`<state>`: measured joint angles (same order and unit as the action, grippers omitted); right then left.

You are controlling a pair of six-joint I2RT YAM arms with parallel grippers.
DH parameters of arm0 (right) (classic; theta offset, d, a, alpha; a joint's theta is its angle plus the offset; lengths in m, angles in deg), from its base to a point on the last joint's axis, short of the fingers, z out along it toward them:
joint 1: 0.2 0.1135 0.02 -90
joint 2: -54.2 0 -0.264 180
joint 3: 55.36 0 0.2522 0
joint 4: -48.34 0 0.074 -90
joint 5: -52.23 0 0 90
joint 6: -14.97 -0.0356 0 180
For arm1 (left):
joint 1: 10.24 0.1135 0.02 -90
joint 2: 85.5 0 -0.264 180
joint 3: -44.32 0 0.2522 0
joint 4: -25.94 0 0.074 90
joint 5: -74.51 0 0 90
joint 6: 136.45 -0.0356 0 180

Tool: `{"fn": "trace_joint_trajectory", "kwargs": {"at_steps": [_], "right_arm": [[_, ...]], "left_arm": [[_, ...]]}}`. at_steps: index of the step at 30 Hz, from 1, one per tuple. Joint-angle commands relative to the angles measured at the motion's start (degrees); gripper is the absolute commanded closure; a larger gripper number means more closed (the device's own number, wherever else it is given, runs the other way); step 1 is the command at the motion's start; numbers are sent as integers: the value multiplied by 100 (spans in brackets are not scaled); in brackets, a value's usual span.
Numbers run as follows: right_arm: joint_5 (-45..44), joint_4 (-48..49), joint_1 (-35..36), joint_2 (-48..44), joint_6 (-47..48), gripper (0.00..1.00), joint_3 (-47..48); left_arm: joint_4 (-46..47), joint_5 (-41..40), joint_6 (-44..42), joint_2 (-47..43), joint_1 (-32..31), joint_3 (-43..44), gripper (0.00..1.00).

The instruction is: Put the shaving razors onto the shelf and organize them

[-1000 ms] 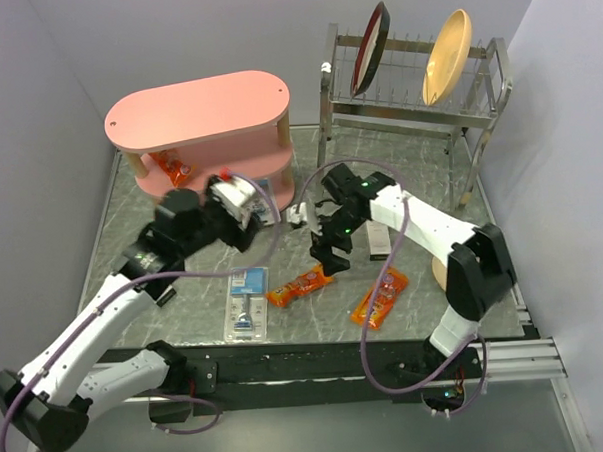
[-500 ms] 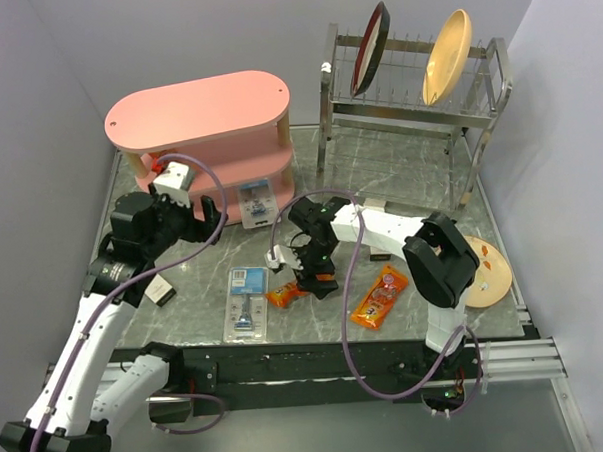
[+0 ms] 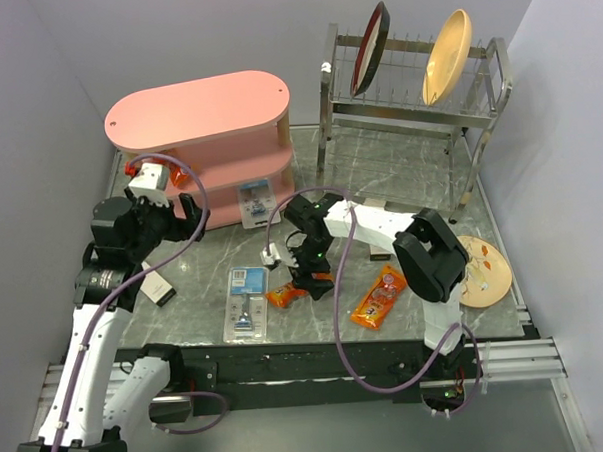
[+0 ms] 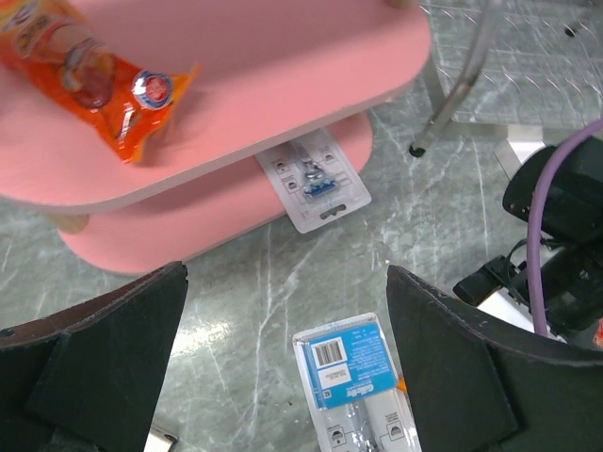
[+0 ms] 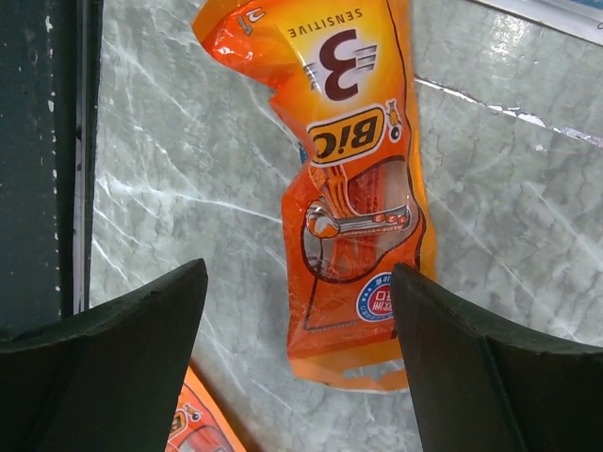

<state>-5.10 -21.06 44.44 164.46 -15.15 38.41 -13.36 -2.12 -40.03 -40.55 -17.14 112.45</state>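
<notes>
From the left wrist, the clear blister pack with a blue-and-white card (image 4: pixel 356 377) runs off the bottom edge, its razor end unseen. The orange foil packet (image 4: pixel 85 66) on the pink three-tier shelf (image 4: pixel 283 56) is cut at the top corner. Below the right wrist another orange packet (image 5: pixel 207 428) shows only a corner, and from above the right arm (image 3: pixel 433 255) covers part of the pale round plate (image 3: pixel 489 268).

Marble table (image 3: pixel 399 172): shelf (image 3: pixel 202 115), rack (image 3: pixel 406 106), razor pack (image 3: pixel 247 303), orange packets (image 3: pixel 380 296).

Razor pack (image 3: pixel 254 201) on shelf (image 3: pixel 198 110) bottom tier; second pack (image 3: pixel 247 302) on table (image 3: pixel 400 182) before it; rack (image 3: pixel 406 106) right of shelf.
</notes>
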Motion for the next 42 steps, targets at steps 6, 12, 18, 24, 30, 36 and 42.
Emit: {"fn": "trace_joint_trajectory", "kwargs": {"at_steps": [6,12,18,24,30,36,42], "right_arm": [[-427,589,27,373,-704,18,58],[-1235,1362,150,173,-1266,30,-581],[-1605,2109,141,-828,-2424,48,-1409],[-1720,2101,132,-1559,-4619,56,-830],[-1895,2048,106,-1797,-6090,65,181],[-1596,1793,-298,-1411,-7621,89,1147],[-1991,1925,-369,-1235,-8307,100,1395]], "left_arm": [[207,342,466,-100,443,-84,8],[313,342,554,-144,531,-199,8],[269,658,992,-258,540,-453,9],[883,1414,2091,-426,540,-1656,7],[1998,1809,2979,-267,523,-2166,8],[3212,2442,3085,-57,286,-2369,6],[3828,2750,3094,198,-145,-2423,5]]}}
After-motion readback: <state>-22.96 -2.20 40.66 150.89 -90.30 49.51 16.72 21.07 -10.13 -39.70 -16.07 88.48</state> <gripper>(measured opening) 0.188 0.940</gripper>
